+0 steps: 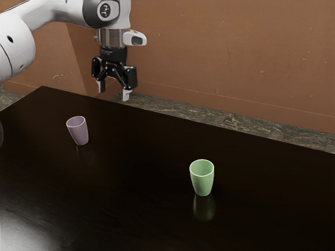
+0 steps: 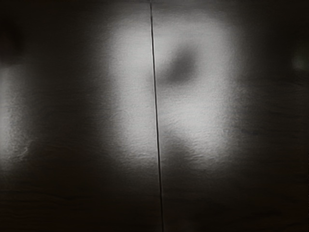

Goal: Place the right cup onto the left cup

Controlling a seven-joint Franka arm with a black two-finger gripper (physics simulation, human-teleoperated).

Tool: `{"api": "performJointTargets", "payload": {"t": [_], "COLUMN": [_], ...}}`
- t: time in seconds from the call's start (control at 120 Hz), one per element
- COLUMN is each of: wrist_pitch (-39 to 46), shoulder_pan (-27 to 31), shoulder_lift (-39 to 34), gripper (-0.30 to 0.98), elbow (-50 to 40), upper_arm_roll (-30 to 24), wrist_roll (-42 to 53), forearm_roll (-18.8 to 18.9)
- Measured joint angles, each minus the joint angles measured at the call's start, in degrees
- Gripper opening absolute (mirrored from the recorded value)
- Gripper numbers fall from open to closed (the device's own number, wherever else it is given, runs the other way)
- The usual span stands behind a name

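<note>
The gripper (image 1: pixel 113 93) hangs in the air with its fingers pointing down, and those two fingers stand apart with nothing between them. It touches neither cup. The arm (image 1: pixel 49 9) reaches in from the exterior view's upper left, pale and jointed, and ends in the black gripper above the dark table (image 1: pixel 131 180). Two cups stand on that table, well apart, each with its open mouth facing up. The mauve cup (image 1: pixel 79 133) is toward the exterior view's left, nearer the gripper in that picture; the green cup (image 1: pixel 202 180) is toward the exterior view's right and closer to the camera. The cups are separate — neither sits in or on the other. Beneath the green one, the glossy tabletop carries a soft greenish reflection (the mauve one has a much fainter one). Past the table's far edge lie a strip of mottled floor (image 1: pixel 238 121) and a reddish-brown wall (image 1: pixel 220 57). The wrist view looks onto the dark tabletop, where a broad pale glare (image 2: pixel 130 92) spreads, with a blurred dark patch within it and a thin dark line (image 2: pixel 155 106) running across.
</note>
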Motion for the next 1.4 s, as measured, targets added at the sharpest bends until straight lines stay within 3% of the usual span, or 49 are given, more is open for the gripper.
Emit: {"api": "performJointTargets", "payload": {"t": [0.25,0.475,0.733,1.067,1.4], "wrist_pitch": [5.60,15.87,23.90,31.33,34.46], "shoulder_pan": [-0.95,-1.53,-1.98,-2.41,-2.04], "shoulder_lift": [1.43,5.25,10.97,14.03,17.80], "gripper": [0.69,0.69,0.69,0.69,0.69], "elbow": [-3.36,-8.83,-9.08,-11.43,-11.90], "upper_arm_roll": [-0.62,-7.21,-15.10,-15.53,-15.52], "wrist_roll": [-0.88,-1.60,-3.94,-7.03,-9.03], "forearm_roll": [-0.75,-1.10,-0.67,2.11,2.55]}}
